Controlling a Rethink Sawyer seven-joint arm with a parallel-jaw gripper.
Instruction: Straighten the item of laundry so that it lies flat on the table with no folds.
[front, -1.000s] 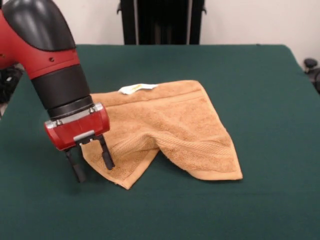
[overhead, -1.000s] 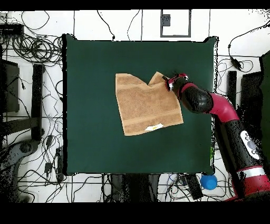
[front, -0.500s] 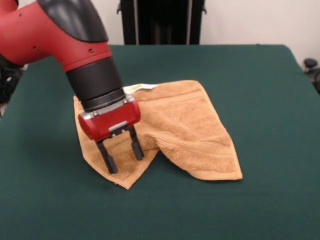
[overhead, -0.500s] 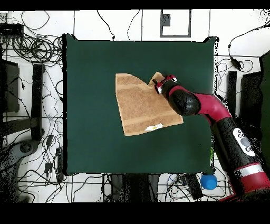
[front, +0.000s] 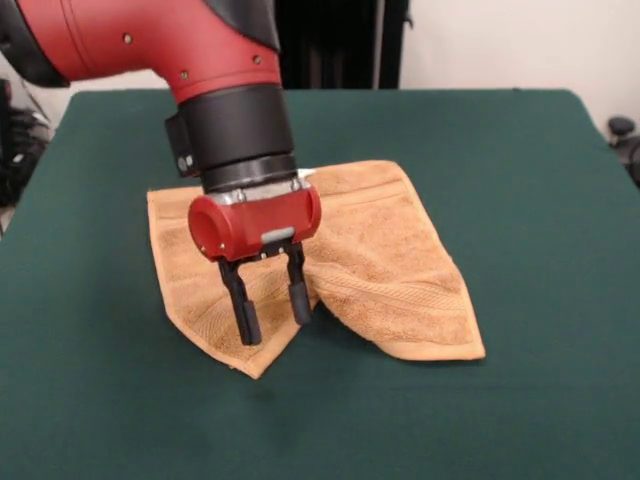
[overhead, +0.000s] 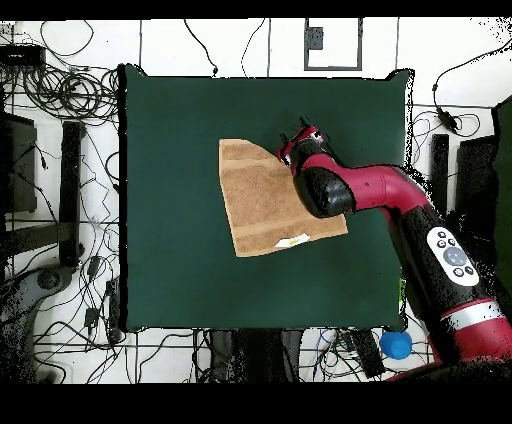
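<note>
**Open gripper hanging just past the towel's folded front corner**

The gripper (front: 270, 307) is pointing down from the red and black arm (front: 150, 45), its two black fingers (front: 241, 305) standing apart with a clear gap between them and nothing held in that gap. The tips are hanging just past the pointed front corner of the towel (front: 380, 260), near the spot where two folded flaps are meeting in a dark notch. The tips are up in the air, clear of the terry cloth.

The towel is lying near the middle of the table (front: 540, 170), still uneven: one flap is running toward the front right to a squared corner, another is coming to a point at the front left, and a ridge is rising between them. A small white tag (overhead: 294, 241) is showing on the edge nearest the robot's base in the overhead view, where the arm is covering one corner of the cloth.
</note>
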